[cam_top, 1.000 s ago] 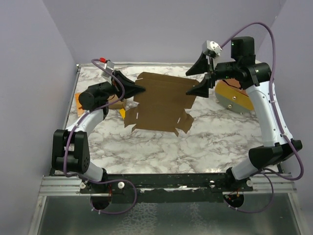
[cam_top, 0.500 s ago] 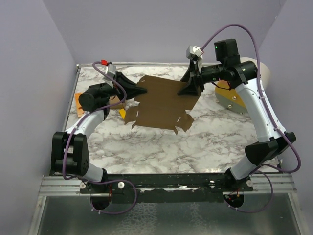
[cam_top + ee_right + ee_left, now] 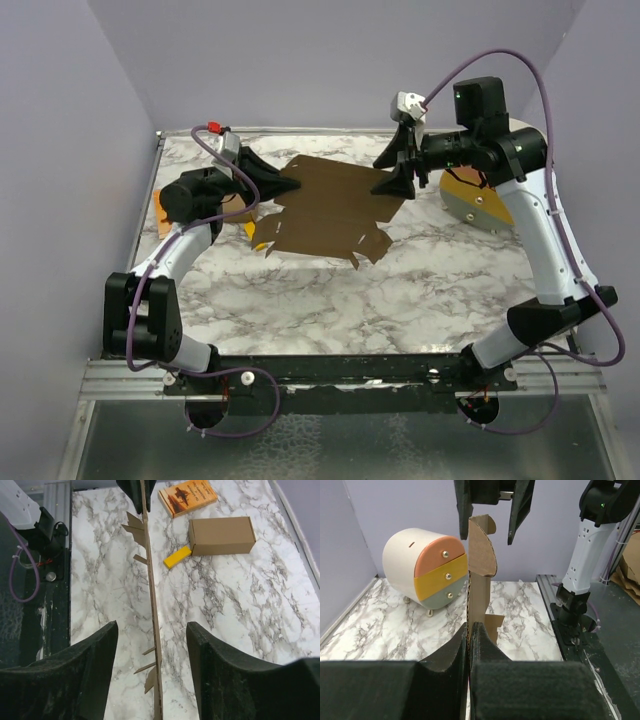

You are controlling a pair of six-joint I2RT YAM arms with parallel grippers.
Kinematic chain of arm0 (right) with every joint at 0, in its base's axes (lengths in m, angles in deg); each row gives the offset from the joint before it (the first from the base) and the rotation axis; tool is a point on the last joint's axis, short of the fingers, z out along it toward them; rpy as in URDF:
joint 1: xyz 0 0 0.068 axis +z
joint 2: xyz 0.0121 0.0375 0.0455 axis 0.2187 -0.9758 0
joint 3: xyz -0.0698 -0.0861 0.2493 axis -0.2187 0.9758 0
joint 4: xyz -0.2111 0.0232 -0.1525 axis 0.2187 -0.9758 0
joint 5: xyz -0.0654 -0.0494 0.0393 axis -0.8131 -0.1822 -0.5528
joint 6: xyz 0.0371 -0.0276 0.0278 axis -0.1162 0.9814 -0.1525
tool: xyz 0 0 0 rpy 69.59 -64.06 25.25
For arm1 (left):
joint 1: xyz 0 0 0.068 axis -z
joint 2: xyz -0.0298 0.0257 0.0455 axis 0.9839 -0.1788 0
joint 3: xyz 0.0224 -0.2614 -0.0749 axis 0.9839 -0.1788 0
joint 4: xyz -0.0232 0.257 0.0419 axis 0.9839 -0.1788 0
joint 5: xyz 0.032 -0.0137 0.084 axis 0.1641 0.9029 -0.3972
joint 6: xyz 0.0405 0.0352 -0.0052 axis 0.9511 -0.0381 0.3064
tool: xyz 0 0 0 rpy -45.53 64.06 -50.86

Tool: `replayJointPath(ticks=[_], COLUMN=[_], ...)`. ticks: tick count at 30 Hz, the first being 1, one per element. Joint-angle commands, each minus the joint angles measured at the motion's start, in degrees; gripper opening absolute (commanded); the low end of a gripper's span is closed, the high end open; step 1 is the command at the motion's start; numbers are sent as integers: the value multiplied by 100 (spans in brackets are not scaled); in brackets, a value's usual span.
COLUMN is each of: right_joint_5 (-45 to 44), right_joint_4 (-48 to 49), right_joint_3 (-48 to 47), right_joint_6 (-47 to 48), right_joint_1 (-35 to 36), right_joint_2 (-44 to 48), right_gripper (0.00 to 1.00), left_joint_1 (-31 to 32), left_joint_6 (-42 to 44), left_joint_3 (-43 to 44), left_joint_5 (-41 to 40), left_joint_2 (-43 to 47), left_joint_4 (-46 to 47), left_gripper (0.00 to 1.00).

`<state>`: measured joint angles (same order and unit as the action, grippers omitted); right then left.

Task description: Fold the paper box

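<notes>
paper box (image 3: 330, 205): flat die-cut sheet, held above marble table (image 3: 420, 290), toward its far side | left gripper (image 3: 292, 185): jaws clamped on sheet's left edge | right gripper (image 3: 394, 172): jaws apart, straddling right edge, gap on either side

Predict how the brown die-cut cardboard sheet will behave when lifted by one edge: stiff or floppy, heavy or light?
Probably fairly stiff: the paper box runs straight edge-on, though only the left claw pinches it. Likely light, since the sheet is thin. Its small tabs may bend or snag.
</notes>
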<state>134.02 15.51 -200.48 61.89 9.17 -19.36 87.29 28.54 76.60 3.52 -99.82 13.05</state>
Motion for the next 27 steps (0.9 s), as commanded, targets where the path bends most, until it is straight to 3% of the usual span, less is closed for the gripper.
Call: replayJointPath(ticks=[1,4,11,14,16,20,21,25,27], right_joint_5=[-255,-185,-95,-87,-95,-88,-94,-180,-65], right_joint_4=[-172,-237,-345,-348,-353,-279,-243,39,247], right_joint_3=[47,140,259,264,262,293,309,362,380], right_joint_6=[123,153,236,253,270,245,215,-43,-262], right_joint_1=[35,30,35,34,35,34,35,-70,-321], right_joint_2=[230,140,-21,-20,-14,33,57,163,221], right_gripper=[53,44,34,21,5,1,1,1,1], left_joint_1=[14,14,14,14,14,1,-31,-485,-870], left_joint_6=[252,238,231,231,227,238,249,344,571], left_joint_3=[197,235,223,237,240,241,236,-123,-505], left_joint_5=[87,86,93,93,94,12,-78,-1015,-1540], left_joint_2=[140,140,151,118,115,128,142,517,954], left_joint_4=[-140,-142,-148,-140,-132,-151,-192,-727,-1302], left_gripper=[0,0,0,0,0,0,2,44,53])
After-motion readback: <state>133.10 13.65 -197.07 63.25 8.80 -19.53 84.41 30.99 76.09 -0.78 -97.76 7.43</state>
